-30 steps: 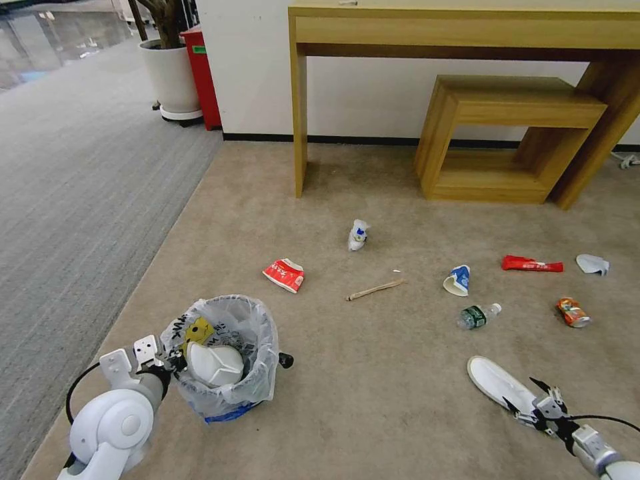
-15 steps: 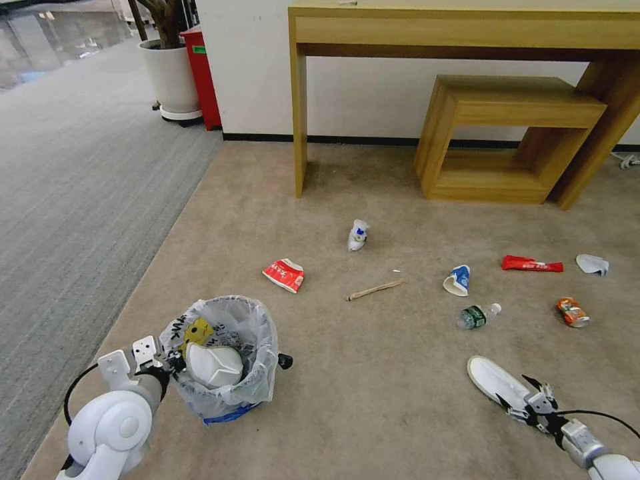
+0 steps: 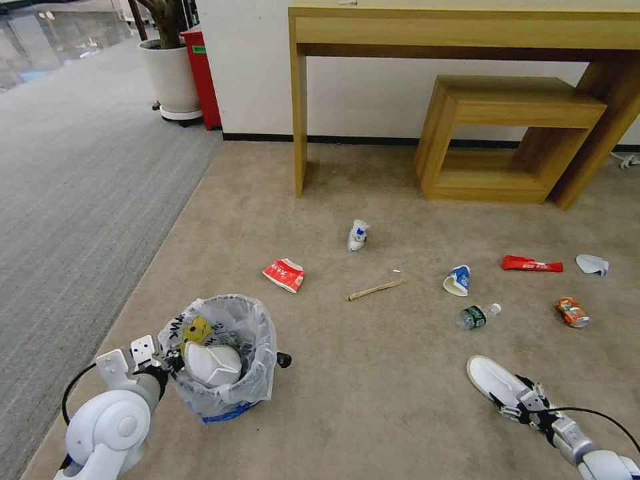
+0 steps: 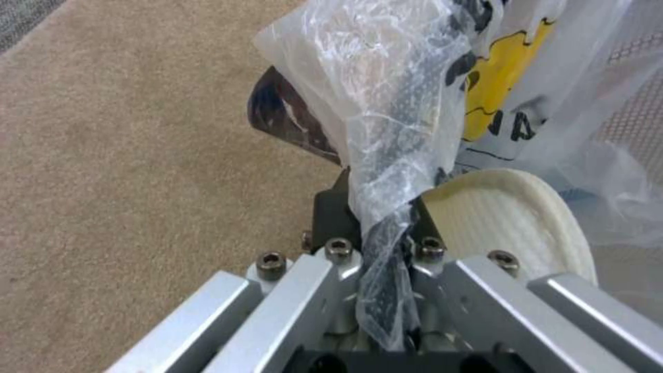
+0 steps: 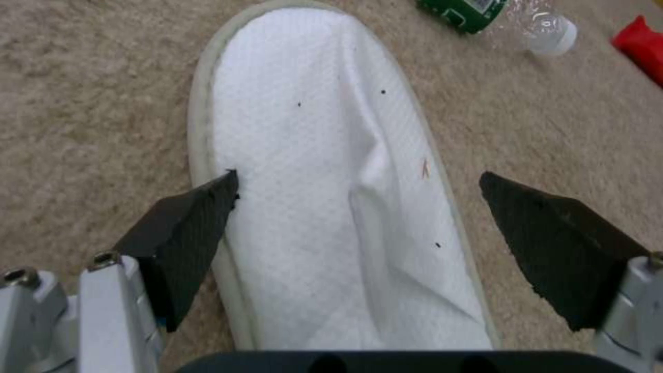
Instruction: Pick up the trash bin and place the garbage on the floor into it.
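Observation:
The trash bin (image 3: pixel 223 353), lined with a crinkly white bag (image 4: pixel 414 77), stands on the beige floor (image 3: pixel 373 400) at the near left. My left gripper (image 3: pixel 168 360) is shut on its rim and bag (image 4: pixel 383 228). One white slipper (image 3: pixel 213 363) lies inside it. A second white slipper (image 3: pixel 492 379) lies on the carpet at the near right. My right gripper (image 3: pixel 517 398) is open over it, one finger on each side (image 5: pixel 359 178). More garbage lies farther out: a red-white carton (image 3: pixel 284 275), a wooden stick (image 3: pixel 375 289), a cup, a crumpled white wrapper, a green bottle (image 3: pixel 477 315).
A red wrapper (image 3: pixel 532 265), an orange can (image 3: pixel 573 311) and a white scrap (image 3: pixel 592 264) lie at the far right. A wooden desk (image 3: pixel 467 30) and low wooden bench (image 3: pixel 507 133) stand by the wall. A plant pot (image 3: pixel 170 77) and grey ribbed carpet (image 3: pixel 67 200) are at the left.
My right gripper has come down and slightly left onto the slipper on the floor, so that its open fingers now straddle it. The left gripper and bin have barely shifted.

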### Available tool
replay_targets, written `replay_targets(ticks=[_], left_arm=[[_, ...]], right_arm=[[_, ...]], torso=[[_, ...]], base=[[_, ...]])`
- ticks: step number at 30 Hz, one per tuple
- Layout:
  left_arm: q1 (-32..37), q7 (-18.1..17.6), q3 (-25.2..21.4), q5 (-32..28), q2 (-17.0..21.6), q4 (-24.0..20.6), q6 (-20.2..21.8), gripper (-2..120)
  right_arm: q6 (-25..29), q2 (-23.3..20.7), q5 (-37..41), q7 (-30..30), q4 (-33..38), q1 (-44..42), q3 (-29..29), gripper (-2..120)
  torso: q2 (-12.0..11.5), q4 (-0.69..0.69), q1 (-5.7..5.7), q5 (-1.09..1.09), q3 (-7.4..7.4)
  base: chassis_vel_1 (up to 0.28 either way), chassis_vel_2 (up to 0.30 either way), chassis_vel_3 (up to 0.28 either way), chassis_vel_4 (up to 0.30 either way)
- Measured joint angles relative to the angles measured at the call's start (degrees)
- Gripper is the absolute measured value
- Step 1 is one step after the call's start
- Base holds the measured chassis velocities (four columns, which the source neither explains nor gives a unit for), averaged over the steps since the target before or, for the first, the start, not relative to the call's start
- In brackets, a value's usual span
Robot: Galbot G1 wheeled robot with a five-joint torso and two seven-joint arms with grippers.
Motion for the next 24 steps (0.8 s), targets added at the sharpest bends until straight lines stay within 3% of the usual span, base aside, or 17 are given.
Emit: replay_targets(ticks=[10,13,17,20,24], left_arm=[[-0.3,0.0,0.2,0.0,-0.2,0.5,-0.1,0],[-0.4,0.0,0.3,0.2,-0.4,0.7,-0.1,0],[-0.5,0.0,0.3,0.2,-0.4,0.8,-0.2,0],[-0.4,0.0,0.4,0.2,-0.4,0.8,-0.3,0],[-0.4,0.0,0.3,0.2,-0.4,0.8,-0.3,0]], right_arm=[[0.1,0.1,0.0,0.0,-0.2,0.1,0.0,80],[0.3,0.3,0.1,0.0,-0.1,0.1,0.0,68],[0.5,0.3,0.2,0.0,-0.1,0.1,0.0,59],[0.7,0.4,0.4,-0.5,-0.3,0.3,0.0,41],[0.8,0.4,0.5,-0.8,-0.3,0.4,0.0,32]], torso=[[0.0,-0.01,0.00,0.00,0.00],[0.0,-0.01,0.00,0.01,0.00],[0.0,-0.01,0.00,0.01,0.00],[0.0,0.00,0.00,0.01,0.00],[0.0,0.00,0.00,0.01,0.00]], base=[[0.000,0.000,0.000,0.000],[0.000,0.000,0.000,0.000],[0.000,0.000,0.000,0.000],[0.000,0.000,0.000,0.000],[0.000,0.000,0.000,0.000]])
